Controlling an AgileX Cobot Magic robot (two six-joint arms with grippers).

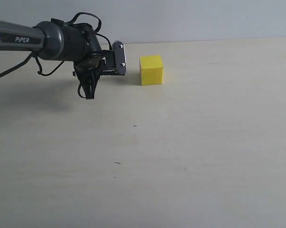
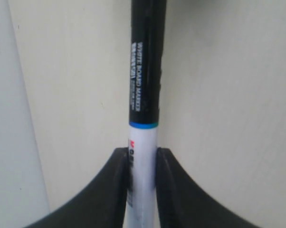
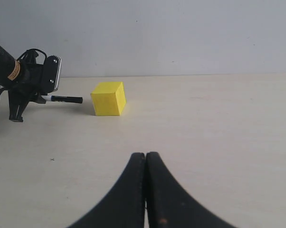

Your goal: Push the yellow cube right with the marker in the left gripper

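Two black fingers of the left gripper are seen clamped on the white lower barrel of the marker, whose dark upper part is carried straight out ahead of them. In the right wrist view the marker is shown roughly level, low over the table, with its black end aimed at the yellow cube. The cube is set on the table near the back wall, to the right of the left gripper in the exterior view. A narrow gap appears between the marker's end and the cube's facing side, so contact is judged not yet made. The step in hand is therefore taken to be the final lining-up before the push. For the next move a steady sweep to the right is called for, with the marker's end kept low and set against the middle of that side, so that the cube is slid rather than turned or slipped past. The right gripper is held closed and empty, well apart from the cube.

In the exterior view the marker is mostly hidden behind the gripper and its camera block. In the left wrist view the marker's far end is cut off and the cube is not shown. Whether the end is truly in line with the cube in depth cannot be told.
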